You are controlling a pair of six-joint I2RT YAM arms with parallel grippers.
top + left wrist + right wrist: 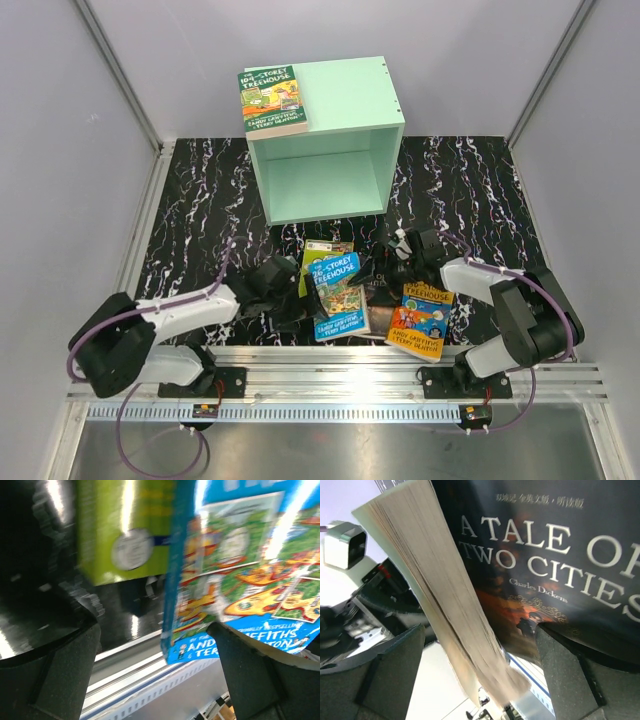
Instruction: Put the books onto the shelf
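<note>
shelf: mint box [325,140], open side facing the arms, nothing inside it
green book: [272,100] lies flat on the shelf's roof at its left front corner, so I wouldn't call it shelved
pile: on the counter [200,200] in front of the shelf's opening. The lime-green book [322,250] is nearest the shelf, the blue book [340,295] laps over it, and the orange-yellow book [422,322] is off to the right
dark book: "A Tale of Two Cities" [545,580], probably between the blue and orange-yellow ones, hard to pick out from above
left tool: [155,650] spread wide, blue book's edge in the gap, nothing clamped
right tool: [480,645] wide open too, blue book's page edge between the fingers, no grip
risk 1: the right tool closes on loose pages only, so the book fans open and flops
risk 2: the left tool pinches near the blue book's corner, so the thin paperback sags or drags the lime-green one along
risk 3: both arms are working the same pile and could bump
risk 4: nudging the shelf could send the green book sliding off
count: five books, one shelf, two tools
</note>
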